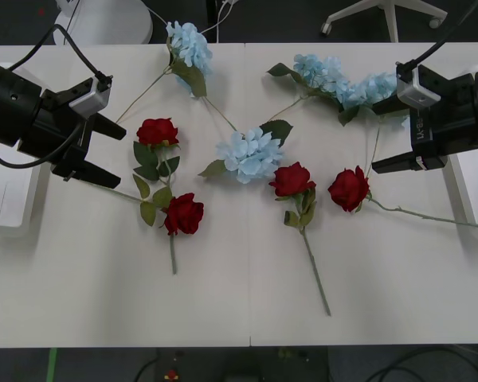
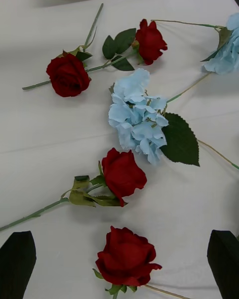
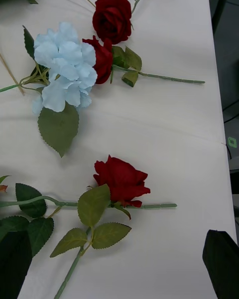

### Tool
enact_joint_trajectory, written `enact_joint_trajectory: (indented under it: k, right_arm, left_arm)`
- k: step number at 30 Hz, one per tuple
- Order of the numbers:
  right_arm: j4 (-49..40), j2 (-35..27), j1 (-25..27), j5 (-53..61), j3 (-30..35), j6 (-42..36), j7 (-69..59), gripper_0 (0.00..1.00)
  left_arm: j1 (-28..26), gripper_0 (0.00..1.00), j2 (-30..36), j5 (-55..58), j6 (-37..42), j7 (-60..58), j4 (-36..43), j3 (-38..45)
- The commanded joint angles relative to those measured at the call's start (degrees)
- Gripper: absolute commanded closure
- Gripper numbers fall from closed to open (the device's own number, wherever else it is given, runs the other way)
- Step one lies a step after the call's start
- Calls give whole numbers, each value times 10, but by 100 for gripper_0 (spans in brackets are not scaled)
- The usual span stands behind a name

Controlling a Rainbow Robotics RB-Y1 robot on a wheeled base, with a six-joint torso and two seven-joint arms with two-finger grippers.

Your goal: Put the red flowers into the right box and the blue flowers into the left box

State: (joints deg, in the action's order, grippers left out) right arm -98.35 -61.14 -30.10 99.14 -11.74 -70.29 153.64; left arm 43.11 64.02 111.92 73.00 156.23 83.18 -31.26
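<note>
Both arms are matte black and bulky, built of rounded cylindrical segments. Behind the left gripper (image 1: 103, 151) sits a small silver-grey block, with a black cable looping from it back over the arm. The right gripper (image 1: 386, 163) carries a like block — pale grey, cable rising away — and white lettering runs along the housing behind its fingers (image 2: 18, 259). The fingers are plain black, flat and tapering to blunt tips.

**White table, dark floor behind**

You face a white table (image 1: 247, 302) with a seam running near to far. Beyond its far edge lies dark floor, with an office chair base (image 1: 386, 14) at far right.
</note>
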Motion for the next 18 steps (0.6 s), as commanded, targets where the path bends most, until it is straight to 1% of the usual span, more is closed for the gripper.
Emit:
enact_joint_trajectory:
  k: [1,4,18]
  right_arm:
    - [-5,-33,7,-21,-27,-2,14,0]
    - [-8,-64,-4,-28,-51,12,14,0]
    - [-8,-55,-7,5,-37,21,14,0]
  left_arm:
    - [21,0,21,7,-5,-12,1,8]
    - [21,0,21,7,-5,-12,1,8]
    - [21,0,21,7,-5,-12,1,8]
